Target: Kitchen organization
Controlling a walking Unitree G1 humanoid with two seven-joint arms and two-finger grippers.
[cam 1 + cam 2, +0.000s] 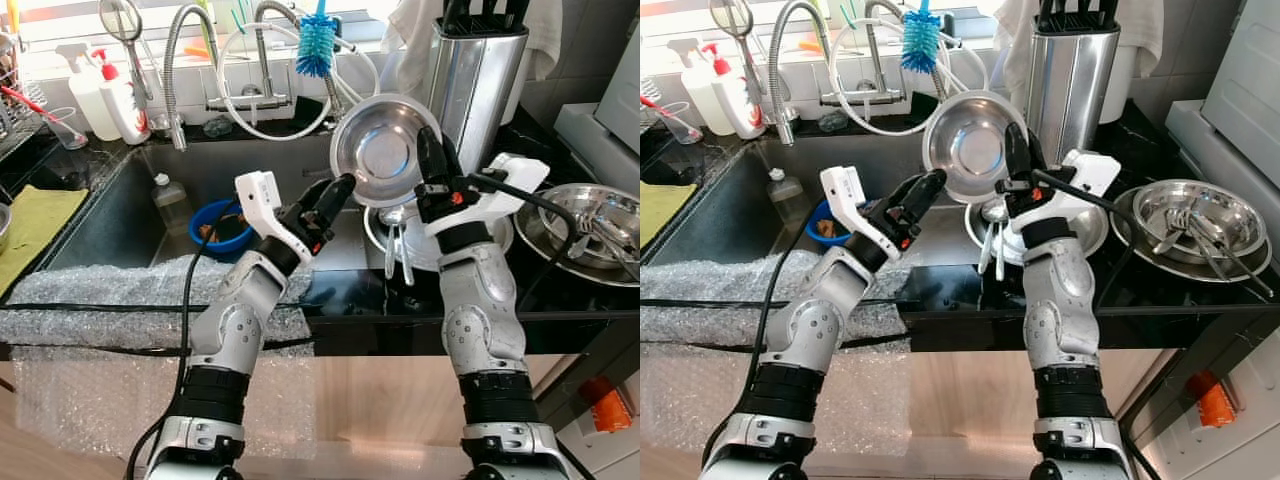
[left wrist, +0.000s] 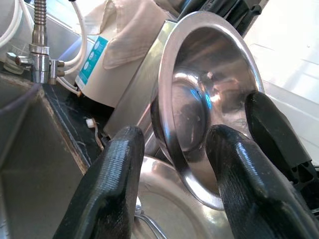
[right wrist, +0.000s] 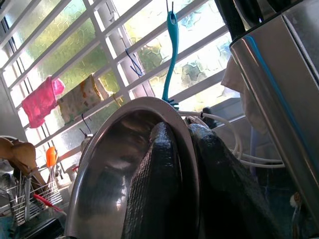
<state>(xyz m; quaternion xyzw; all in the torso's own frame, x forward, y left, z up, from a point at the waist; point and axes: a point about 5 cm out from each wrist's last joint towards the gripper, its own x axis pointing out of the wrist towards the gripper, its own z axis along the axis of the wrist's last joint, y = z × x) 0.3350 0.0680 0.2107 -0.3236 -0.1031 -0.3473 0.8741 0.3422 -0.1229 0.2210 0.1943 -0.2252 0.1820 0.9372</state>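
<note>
The sink (image 1: 120, 215) lies left of the black counter (image 1: 400, 290), with a blue bowl (image 1: 222, 228) and a small bottle (image 1: 168, 198) inside it. A tall steel knife holder (image 1: 478, 75) stands at the back right, and a steel tray (image 1: 590, 225) of utensils sits on the far right.

The steel bowl (image 1: 385, 150) is held tilted on edge above a steel plate (image 1: 440, 250) that carries spoons (image 1: 397, 250). The right gripper (image 1: 436, 165) is clamped on the bowl's rim, one finger inside and one outside, as the right wrist view confirms. The left gripper (image 1: 335, 195) sits at the bowl's opposite rim with its fingers spread wide; in the left wrist view the rim stands between them, not yet pinched.

Risks, in my judgement:
- The bowl hangs from a single rim pinch on smooth, curved steel. It may pivot or slip and drop onto the plate and spoons.
- If the left gripper closes off-centre, it may knock the rim and twist the bowl out of the right grip.
- The knife holder stands just behind the bowl, so a swing backward may strike it.

Writing: the white container (image 2: 107, 59) behind the bowl bears a teal label; its text is too small to read. The spray bottles (image 1: 110, 95) show no legible brand.
</note>
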